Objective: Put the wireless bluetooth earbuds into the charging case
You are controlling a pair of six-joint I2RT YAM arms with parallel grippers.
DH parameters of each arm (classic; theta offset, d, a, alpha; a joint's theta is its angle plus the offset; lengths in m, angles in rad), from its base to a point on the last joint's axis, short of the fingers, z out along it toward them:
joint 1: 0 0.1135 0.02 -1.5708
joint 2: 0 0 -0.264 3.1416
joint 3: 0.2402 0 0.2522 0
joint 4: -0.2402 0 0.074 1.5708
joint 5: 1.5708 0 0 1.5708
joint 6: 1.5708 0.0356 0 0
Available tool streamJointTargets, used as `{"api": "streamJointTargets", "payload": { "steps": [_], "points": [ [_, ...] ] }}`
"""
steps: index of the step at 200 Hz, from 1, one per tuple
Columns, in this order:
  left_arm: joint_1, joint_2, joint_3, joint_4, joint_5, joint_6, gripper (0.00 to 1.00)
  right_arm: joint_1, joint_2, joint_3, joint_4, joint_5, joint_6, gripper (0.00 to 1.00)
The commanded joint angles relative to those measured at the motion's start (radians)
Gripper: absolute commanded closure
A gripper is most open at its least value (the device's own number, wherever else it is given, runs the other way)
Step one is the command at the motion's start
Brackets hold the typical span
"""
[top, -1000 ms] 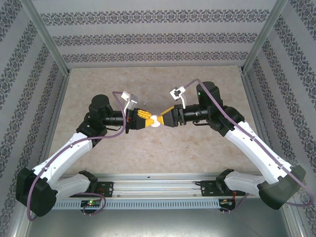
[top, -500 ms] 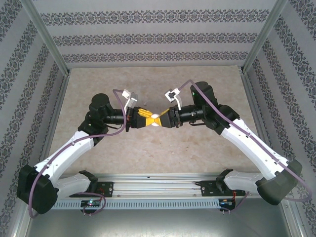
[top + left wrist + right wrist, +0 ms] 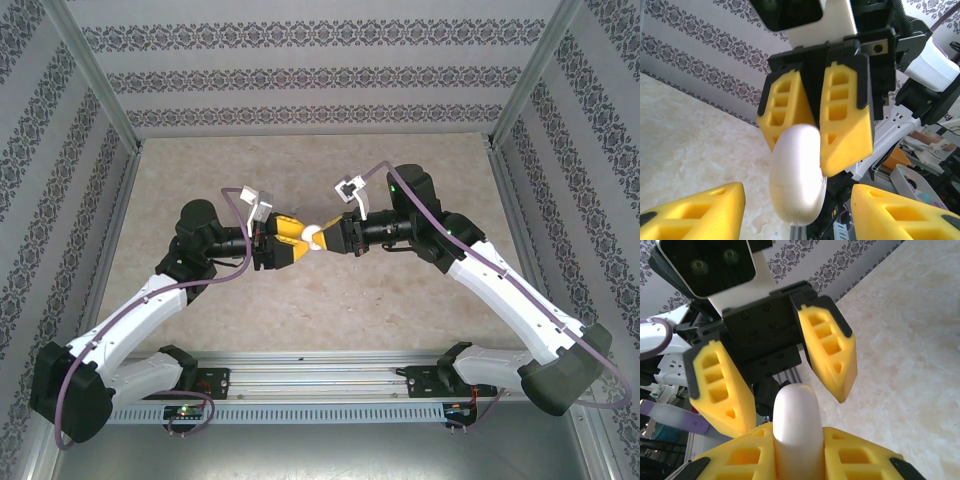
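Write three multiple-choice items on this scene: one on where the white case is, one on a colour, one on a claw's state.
1. Where is the smooth white oval plastic case? A. flat on the marbled tabletop B. held between the left claw and the right claw C. on the metal rail
2. What colour are the claws' fingers? A. blue B. yellow C. red
3. How is the right claw? A. wide open B. shut on nothing C. shut on the case
Answers: B, the top view shows it where the claws meet; B, both wrist views show yellow fingers; C, its fingers press the case's sides in the right wrist view.
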Motion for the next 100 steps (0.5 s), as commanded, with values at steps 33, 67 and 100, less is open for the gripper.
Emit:
{"api": "streamJointTargets", "payload": {
  "steps": [33, 67, 100],
  "points": [
    [-0.001, 0.058, -0.036, 0.257, 0.015, -0.163, 0.58, -0.001, -0.003, -0.003, 0.057, -0.017, 0.009, 0.86],
    [-0.001, 0.108, -0.027, 0.351, 0.039, -0.222, 0.64, 0.004, 0.002, -0.004, 0.061, -0.026, 0.012, 0.86],
    [-0.003, 0.135, -0.021, 0.388, 0.06, -0.249, 0.76, 0.003, 0.0, -0.006, 0.061, -0.024, 0.013, 0.86]
  ]
}}
